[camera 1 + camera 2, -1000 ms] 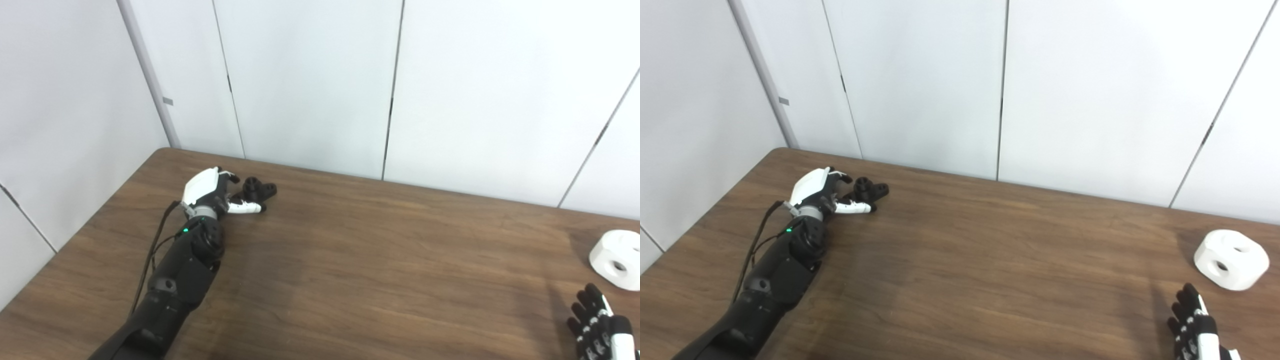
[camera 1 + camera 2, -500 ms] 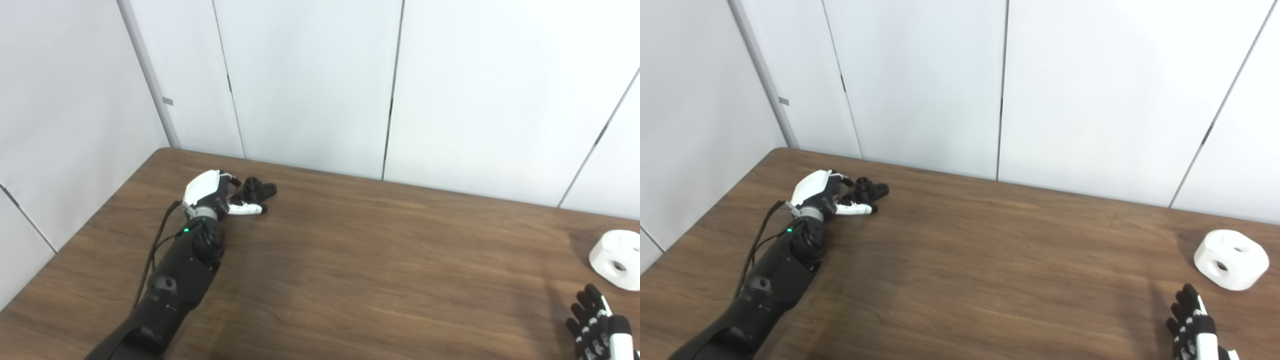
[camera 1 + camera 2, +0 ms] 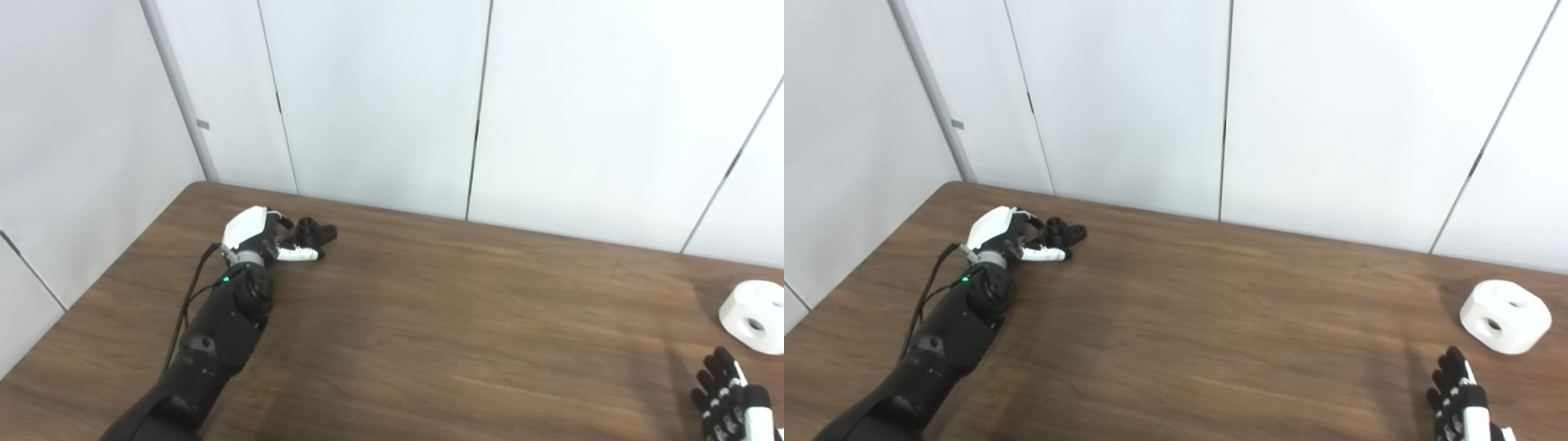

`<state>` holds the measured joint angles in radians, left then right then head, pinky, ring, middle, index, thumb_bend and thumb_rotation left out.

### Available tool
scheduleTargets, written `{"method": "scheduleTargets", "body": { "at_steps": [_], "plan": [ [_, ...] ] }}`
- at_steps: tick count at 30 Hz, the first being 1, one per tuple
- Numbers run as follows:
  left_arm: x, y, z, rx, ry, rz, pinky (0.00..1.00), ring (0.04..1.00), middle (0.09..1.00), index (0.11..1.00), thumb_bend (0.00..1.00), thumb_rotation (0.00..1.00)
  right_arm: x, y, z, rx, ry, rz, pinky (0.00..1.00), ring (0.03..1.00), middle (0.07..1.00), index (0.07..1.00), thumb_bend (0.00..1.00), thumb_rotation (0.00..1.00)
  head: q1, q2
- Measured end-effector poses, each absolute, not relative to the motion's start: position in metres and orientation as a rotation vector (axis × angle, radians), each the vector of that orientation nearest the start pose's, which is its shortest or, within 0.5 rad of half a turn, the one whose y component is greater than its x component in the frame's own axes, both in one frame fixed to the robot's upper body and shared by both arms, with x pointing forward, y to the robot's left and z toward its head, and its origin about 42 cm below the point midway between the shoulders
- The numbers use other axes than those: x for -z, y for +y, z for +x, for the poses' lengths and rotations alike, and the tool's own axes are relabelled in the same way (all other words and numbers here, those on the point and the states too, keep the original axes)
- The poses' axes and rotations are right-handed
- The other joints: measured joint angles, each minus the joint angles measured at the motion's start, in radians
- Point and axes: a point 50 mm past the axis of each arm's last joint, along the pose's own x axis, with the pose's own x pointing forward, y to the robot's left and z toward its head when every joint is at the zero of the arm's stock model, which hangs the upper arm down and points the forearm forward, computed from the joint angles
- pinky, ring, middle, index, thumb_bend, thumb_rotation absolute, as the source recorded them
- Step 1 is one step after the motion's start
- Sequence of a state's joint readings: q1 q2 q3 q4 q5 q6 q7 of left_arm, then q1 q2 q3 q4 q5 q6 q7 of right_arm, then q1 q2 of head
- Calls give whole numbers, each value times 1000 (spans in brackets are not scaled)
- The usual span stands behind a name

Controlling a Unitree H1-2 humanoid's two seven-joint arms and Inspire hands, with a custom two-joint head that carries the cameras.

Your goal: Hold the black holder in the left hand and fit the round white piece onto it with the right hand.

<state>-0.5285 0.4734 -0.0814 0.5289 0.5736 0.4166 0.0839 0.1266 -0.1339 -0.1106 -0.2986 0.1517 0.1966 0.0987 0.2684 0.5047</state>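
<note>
Right eye view showed the left hand (image 3: 999,237) at ten o'clock, fingers around the holder (image 3: 1062,233) on the desk (image 3: 1176,318); whether it gripped, I couldn't tell. The piece (image 3: 1505,316) lay at four o'clock, likely rigid, light, best grasped across its sides. The right hand (image 3: 1458,398) was spread, empty.
</note>
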Motion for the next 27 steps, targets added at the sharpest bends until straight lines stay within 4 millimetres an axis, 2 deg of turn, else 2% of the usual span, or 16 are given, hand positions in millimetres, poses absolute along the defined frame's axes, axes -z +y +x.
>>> {"method": "scheduleTargets", "body": {
  "at_steps": [11, 15, 20, 27],
  "plan": [
    [-169, 389, 441, -325, 351, 1065, 1000, 1000, 948, 704, 910, 366, -139, -278, 237, 1, 12, 2, 1000, 1000, 1000, 1000, 517, 1000, 0, 11],
    [-169, 389, 441, -321, 349, 1075, 1000, 1000, 935, 690, 896, 309, -139, -278, 237, 1, 12, 3, 1000, 1000, 1000, 1000, 513, 1000, 0, 12],
    [-169, 389, 441, -320, 348, 1078, 1000, 1000, 921, 678, 894, 290, -139, -278, 236, 0, 13, 8, 1000, 1000, 1000, 1000, 520, 1000, 0, 14],
    [-168, 391, 441, -319, 338, 1059, 1000, 990, 882, 591, 838, 172, -138, -278, 235, -3, 13, 21, 1000, 1000, 1000, 1000, 524, 1000, -3, 17]
  ]
}}
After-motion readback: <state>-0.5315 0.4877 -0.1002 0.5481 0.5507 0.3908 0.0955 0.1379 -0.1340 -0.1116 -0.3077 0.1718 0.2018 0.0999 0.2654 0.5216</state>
